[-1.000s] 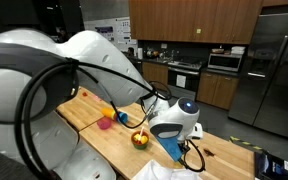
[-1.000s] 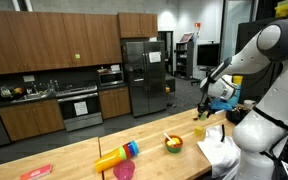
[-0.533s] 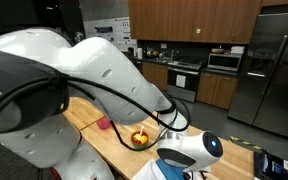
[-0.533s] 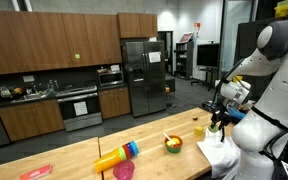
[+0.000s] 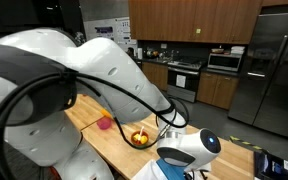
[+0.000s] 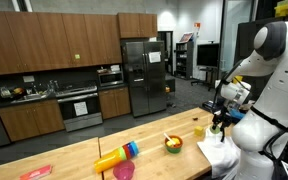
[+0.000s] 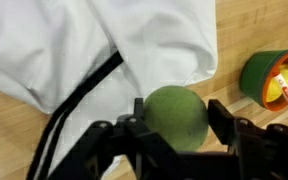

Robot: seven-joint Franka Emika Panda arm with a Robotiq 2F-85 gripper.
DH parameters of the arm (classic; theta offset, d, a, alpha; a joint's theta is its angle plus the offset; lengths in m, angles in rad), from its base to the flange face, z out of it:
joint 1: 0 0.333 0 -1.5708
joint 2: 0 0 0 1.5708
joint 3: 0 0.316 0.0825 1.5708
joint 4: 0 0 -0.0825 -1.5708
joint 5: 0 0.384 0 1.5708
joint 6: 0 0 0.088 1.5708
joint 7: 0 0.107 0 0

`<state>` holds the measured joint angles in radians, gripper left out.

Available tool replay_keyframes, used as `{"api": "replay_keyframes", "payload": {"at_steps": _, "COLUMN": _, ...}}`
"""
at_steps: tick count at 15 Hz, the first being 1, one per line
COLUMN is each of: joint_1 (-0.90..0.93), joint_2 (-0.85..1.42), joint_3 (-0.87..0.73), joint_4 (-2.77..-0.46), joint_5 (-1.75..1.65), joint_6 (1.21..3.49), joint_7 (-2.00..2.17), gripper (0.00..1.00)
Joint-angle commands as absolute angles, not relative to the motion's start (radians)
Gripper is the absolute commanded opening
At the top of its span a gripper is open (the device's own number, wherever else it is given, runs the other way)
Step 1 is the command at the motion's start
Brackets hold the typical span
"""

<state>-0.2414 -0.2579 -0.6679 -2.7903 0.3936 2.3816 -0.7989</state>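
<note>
**A:** What is the claw [image 7: 175, 122] doing?

**B:** Its 2 fingers are closed against a green ball [image 7: 176, 112], 1 on each side. The ball sits right between them, low over the wooden countertop [image 7: 14, 140]. It looks gripped, though I cannot tell whether the ball rests on the wood or hangs clear.

**A:** Any containers?

**B:** 1 green bowl [image 7: 267, 72], to the claw's right and slightly ahead, near but not touching. It holds something orange and yellow, with a thin pale stick, red at the tip, lying across it. In an exterior view the same bowl [image 6: 172, 145] stands on the counter. A yellow block [image 6: 199, 131] stands between it and the claw.

**A:** What is hard to read?

**B:** The right edge of the wrist view cuts off the bowl. A white cloth [image 7: 114, 50] fills the space just ahead of the claw. A black cord [image 7: 79, 95] runs across it toward the left finger, and whatever lies under the cloth is hidden. In an exterior view the arm [image 5: 84, 80] blocks the claw altogether. The bowl [image 5: 137, 138] and a pink item [image 5: 104, 123] show past it.

**A:** Room to move?

**B:** Bare wood lies left of the claw and in the strip between ball and bowl. The cloth's edge lies just beside the ball.
</note>
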Motion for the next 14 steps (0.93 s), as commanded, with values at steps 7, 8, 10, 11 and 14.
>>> {"api": "replay_keyframes", "payload": {"at_steps": 7, "joint_1": -0.271, "joint_2": -0.085, "joint_3": -0.492, "joint_4": -2.790, "joint_5": 0.249, "joint_6": 2.629, "joint_7": -0.556, "gripper": 0.39}}
{"api": "replay_keyframes", "payload": {"at_steps": 8, "joint_1": -0.270, "joint_2": -0.073, "joint_3": -0.478, "joint_4": -2.790, "joint_5": 0.259, "joint_6": 2.636, "joint_7": -0.554, "gripper": 0.39}}
{"api": "replay_keyframes", "payload": {"at_steps": 10, "joint_1": -0.271, "joint_2": -0.049, "joint_3": -0.455, "joint_4": -2.787, "joint_5": 0.266, "joint_6": 2.637, "joint_7": -0.550, "gripper": 0.39}}
{"api": "replay_keyframes", "payload": {"at_steps": 11, "joint_1": -0.272, "joint_2": -0.037, "joint_3": -0.445, "joint_4": -2.783, "joint_5": 0.270, "joint_6": 2.635, "joint_7": -0.547, "gripper": 0.39}}
{"api": "replay_keyframes", "payload": {"at_steps": 14, "joint_1": -0.293, "joint_2": 0.004, "joint_3": -0.430, "joint_4": -2.772, "joint_5": 0.233, "joint_6": 2.613, "joint_7": -0.535, "gripper": 0.39}}
